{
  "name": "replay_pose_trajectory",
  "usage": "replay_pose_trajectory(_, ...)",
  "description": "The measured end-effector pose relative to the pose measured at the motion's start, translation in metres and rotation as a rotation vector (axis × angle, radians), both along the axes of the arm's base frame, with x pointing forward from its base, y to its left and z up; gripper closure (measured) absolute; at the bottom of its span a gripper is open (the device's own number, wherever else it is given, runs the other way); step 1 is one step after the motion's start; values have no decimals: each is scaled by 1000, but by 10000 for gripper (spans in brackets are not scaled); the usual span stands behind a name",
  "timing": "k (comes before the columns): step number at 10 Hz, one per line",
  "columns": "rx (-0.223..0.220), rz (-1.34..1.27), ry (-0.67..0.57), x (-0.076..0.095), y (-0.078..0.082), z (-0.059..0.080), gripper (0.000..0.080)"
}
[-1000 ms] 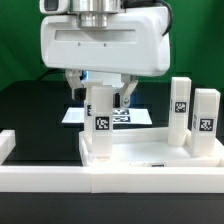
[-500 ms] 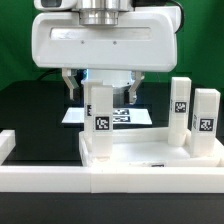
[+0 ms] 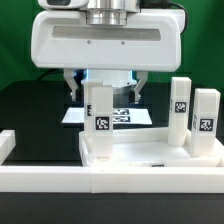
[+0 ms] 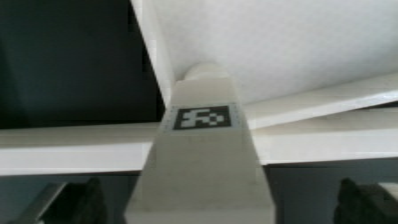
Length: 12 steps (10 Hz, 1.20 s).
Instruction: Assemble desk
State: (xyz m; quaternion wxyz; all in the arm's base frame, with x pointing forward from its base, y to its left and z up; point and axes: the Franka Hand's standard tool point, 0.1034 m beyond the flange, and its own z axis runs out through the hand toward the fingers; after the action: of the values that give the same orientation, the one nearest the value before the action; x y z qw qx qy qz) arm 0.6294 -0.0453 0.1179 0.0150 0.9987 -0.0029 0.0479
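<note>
From the exterior view, the tabletop (image 3: pixel 150 152) lies against the white rail (image 3: pixel 110 182) at six o'clock. One leg (image 3: pixel 100 115) stands upright on its corner. Two more legs (image 3: pixel 180 108) (image 3: pixel 206 112) stand at three o'clock. The gripper (image 3: pixel 103 92) hangs straight down, jaws wide either side of the leg, holding nothing.

The wrist view too shows the leg's tagged side (image 4: pixel 205 116) and both dark fingers (image 4: pixel 80 195) apart from it.

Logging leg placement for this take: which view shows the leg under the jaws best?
The exterior view: the leg stands upright on the tabletop panel, tag facing the camera, open jaws either side. The wrist view looks down its length, showing its tagged side, foreshortened.
</note>
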Motion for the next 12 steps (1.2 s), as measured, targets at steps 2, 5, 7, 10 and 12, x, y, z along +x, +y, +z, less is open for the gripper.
replay_pose_trajectory(2, -19, 105, -4, 1, -3, 0, 268)
replay_pose_trajectory(5, -21, 98, -2, 0, -4, -1, 511)
replay_pose_trajectory(7, -19, 73, -3, 0, -4, -1, 511)
replay_pose_trajectory(10, 27, -322, -22, 0, -5, -2, 511)
replay_pose_trajectory(12, 55, -597, -47, 0, -2, -3, 510)
